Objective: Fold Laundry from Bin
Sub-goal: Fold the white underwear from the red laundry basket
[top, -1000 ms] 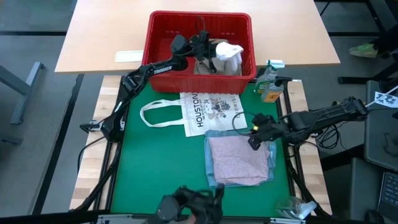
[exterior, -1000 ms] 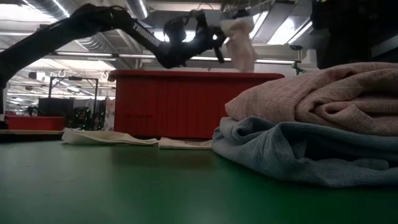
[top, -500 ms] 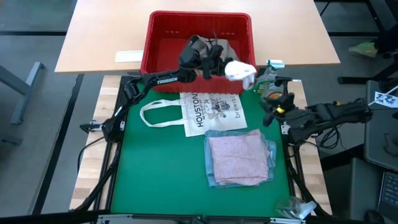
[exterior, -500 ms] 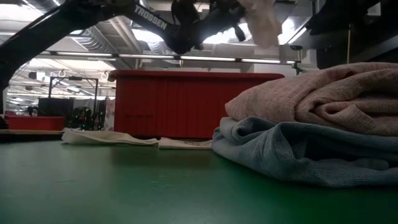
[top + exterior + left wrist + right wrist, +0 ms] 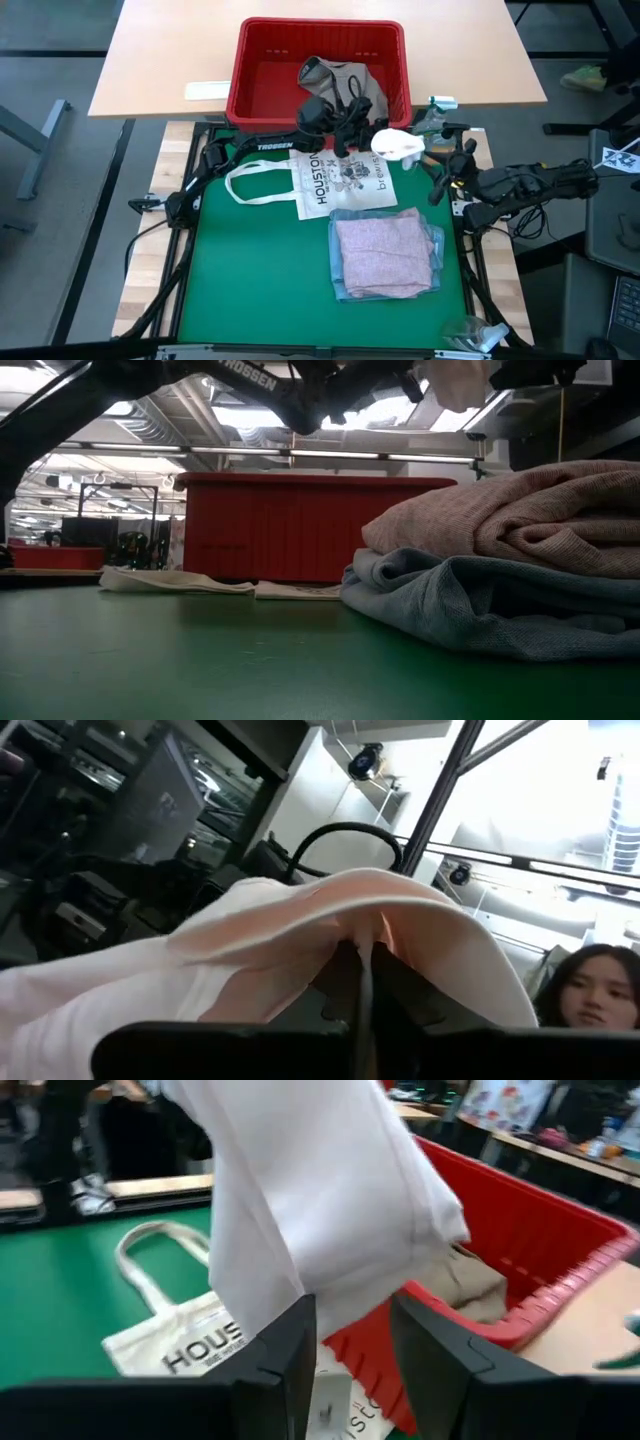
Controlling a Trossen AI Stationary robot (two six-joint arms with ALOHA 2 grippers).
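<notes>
White cloth, a soft light garment (image 5: 397, 145), hangs bunched from the left claw (image 5: 352, 132) in the high view, just in front of the red bin (image 5: 262, 100) and above the tote bag (image 5: 335, 180). The right claw (image 5: 440, 180) waits beside it, its jaws apart and holding nothing. A khaki-grey piece (image 5: 340, 78) lies in the bin; a folded pink garment (image 5: 380, 258) sits on a blue one (image 5: 434, 250) on the green surface (image 5: 250, 270).

From the low view, the stack fills the right.

At the left wrist, the jaws pinch a fold tight.

At the right wrist, limp cloth drapes ahead; I judge a free hem the best hold. The spray bottle (image 5: 434, 135) and tote crowd the spreading space.
</notes>
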